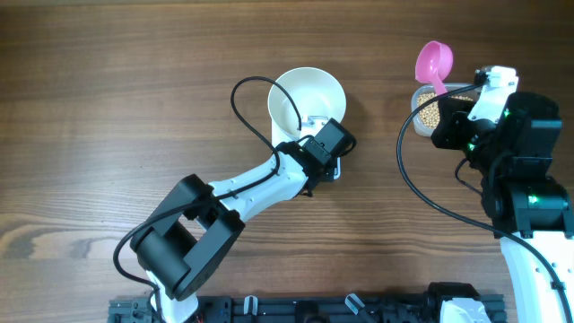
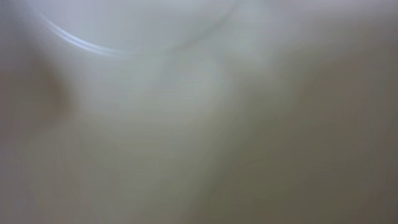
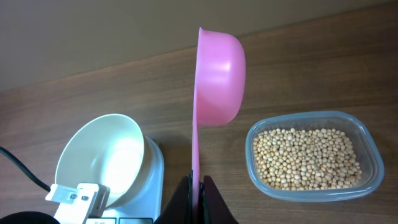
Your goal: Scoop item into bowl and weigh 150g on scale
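On the brown bench (image 1: 108,108), right fingers (image 3: 212,202) pinch the pink scoop (image 3: 219,74). Dip it deep into the beans (image 3: 308,158), lift level. Shut left fingers (image 1: 326,141) maybe touch the scale (image 3: 153,175).

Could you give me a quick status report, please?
Left pincer shut at scale front, hold unclear. Right pincer shut on pink scoop. Bowl empty on scale, beans in tub. Nothing blocking.

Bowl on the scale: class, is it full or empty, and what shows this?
Empty: the bowl's visible inside is bare white in the right wrist view; the beans lie in the tub.
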Motion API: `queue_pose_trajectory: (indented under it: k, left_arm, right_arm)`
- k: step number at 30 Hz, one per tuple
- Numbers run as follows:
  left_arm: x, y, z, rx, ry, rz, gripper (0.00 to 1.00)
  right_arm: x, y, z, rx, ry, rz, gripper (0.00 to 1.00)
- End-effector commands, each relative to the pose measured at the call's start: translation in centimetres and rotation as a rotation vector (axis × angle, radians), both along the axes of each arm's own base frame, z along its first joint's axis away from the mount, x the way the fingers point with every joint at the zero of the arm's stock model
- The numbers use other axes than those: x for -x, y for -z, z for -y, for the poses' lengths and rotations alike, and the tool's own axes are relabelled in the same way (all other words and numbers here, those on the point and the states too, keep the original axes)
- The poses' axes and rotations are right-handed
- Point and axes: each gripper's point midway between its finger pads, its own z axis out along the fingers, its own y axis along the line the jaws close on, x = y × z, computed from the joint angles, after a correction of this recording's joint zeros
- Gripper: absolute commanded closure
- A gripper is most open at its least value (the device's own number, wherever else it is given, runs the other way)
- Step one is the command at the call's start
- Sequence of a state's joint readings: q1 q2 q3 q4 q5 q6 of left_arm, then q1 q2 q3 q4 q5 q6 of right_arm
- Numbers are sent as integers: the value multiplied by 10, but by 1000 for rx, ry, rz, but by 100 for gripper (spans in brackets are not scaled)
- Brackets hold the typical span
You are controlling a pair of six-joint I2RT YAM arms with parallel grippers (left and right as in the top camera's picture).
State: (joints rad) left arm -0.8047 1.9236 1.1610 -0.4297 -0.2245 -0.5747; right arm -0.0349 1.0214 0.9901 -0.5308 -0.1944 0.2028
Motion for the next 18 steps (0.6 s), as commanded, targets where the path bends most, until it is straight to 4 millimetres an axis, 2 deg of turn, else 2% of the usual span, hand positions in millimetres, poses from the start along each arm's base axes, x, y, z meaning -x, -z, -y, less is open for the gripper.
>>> queue_pose_trajectory:
  k: [1, 9, 18]
  left_arm:
    - [33, 66, -30, -122, -12, -159, 96]
    - [39, 75, -30, -123, -4, -196, 96]
    - [56, 94, -34, -182, 27, -248, 96]
  right_arm:
    - [-3, -9, -2, 7, -20, 30, 96]
    - [-4, -11, -3, 3, -30, 41, 96]
    - [-4, -12, -3, 3, -30, 43, 96]
